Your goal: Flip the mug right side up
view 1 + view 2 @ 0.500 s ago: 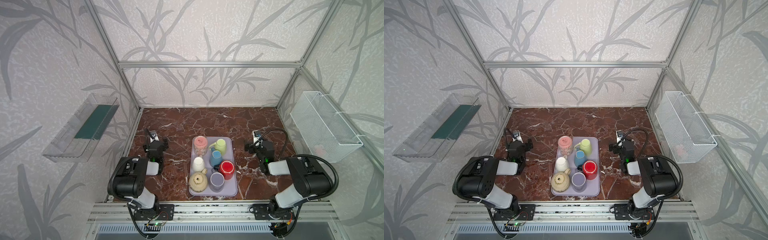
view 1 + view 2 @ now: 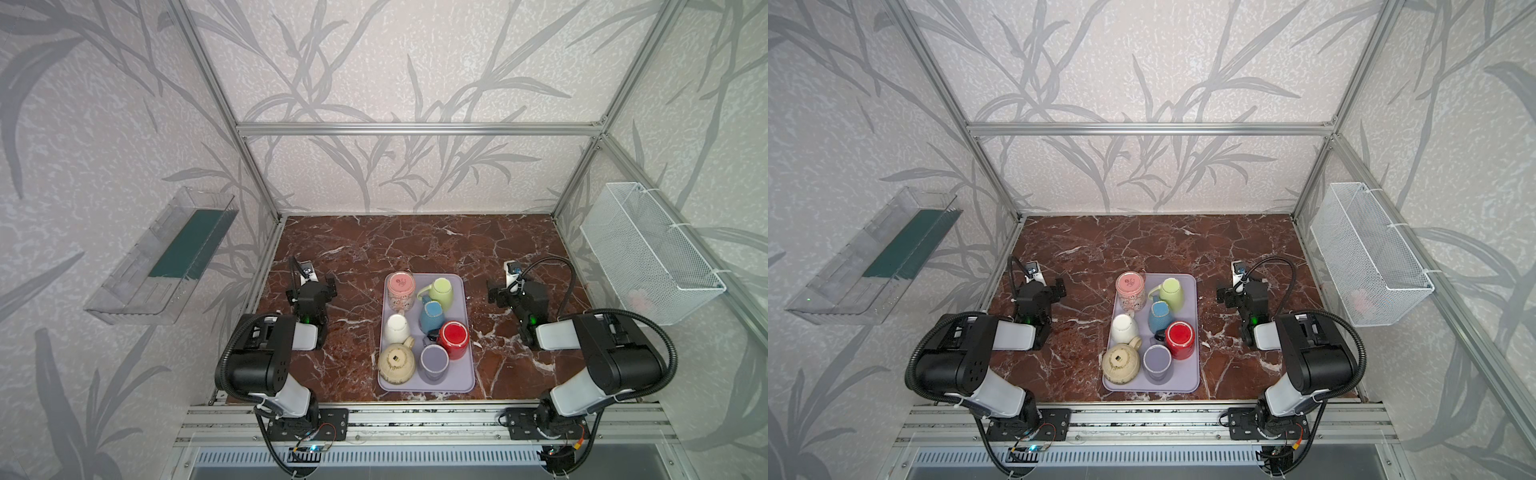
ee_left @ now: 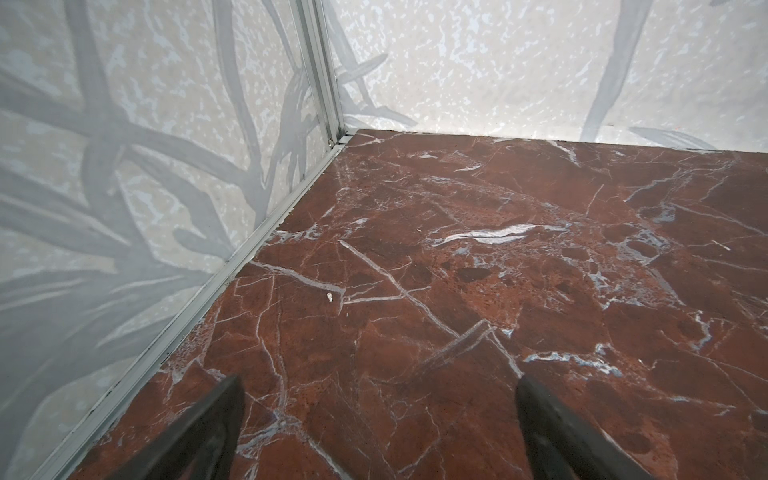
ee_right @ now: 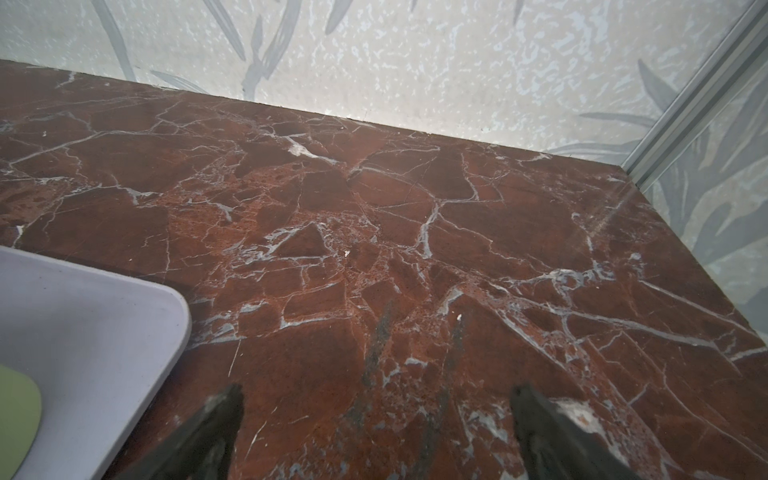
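Between left gripper (image 3: pixel 379 382) and right gripper (image 4: pixel 377 390), on a purple tray (image 2: pixel 457 382) in the middle of the red stone table (image 2: pixel 415 245), packed close together: pink mug (image 2: pixel 400 289) and beige mug (image 2: pixel 396 365), both plainly bottom-up; green mug (image 2: pixel 440 292), blue mug (image 2: pixel 431 318), white mug (image 2: pixel 397 328), red mug (image 2: pixel 454 338) and purple mug (image 2: pixel 433 362), too small to tell which way up; all apart from both grippers; both sets of jaws spread wide, holding nothing, over bare table; tray corner near the right gripper.
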Robot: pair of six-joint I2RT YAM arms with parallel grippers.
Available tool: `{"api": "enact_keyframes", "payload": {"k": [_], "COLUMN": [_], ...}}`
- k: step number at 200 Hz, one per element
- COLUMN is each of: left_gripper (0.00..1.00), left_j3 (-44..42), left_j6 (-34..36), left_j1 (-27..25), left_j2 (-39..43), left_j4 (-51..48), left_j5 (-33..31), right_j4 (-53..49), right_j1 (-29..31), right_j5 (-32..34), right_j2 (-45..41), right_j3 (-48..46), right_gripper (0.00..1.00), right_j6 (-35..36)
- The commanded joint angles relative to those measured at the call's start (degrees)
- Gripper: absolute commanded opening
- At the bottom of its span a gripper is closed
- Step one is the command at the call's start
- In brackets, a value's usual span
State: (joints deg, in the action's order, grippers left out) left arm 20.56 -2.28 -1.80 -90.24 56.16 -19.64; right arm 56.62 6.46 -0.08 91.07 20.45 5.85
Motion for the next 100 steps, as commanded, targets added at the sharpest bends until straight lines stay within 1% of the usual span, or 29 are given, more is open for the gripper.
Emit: {"api": "enact_keyframes", "payload": {"k": [1,100], "left_gripper": [0.99,0.99], "left_j3": [0.24,0.2], "left_j6": [-0.18,-0.18], "left_j1": [0.06,0.07], "left_j2": [-0.29,-0.23], "left_j4": [0.88,0.88], "left_j5": [-0.44,-0.49], "right_j4": [0.29,0.33], "right_j1": [-0.11,-0.13], "right_j5": [-0.1,-0.07], "right_j2": [-0.15,-0.15], "right_j3": [0.65,0.67], "right_gripper": [0.99,0.99], "right_j6": [-0.31,-0.2]}}
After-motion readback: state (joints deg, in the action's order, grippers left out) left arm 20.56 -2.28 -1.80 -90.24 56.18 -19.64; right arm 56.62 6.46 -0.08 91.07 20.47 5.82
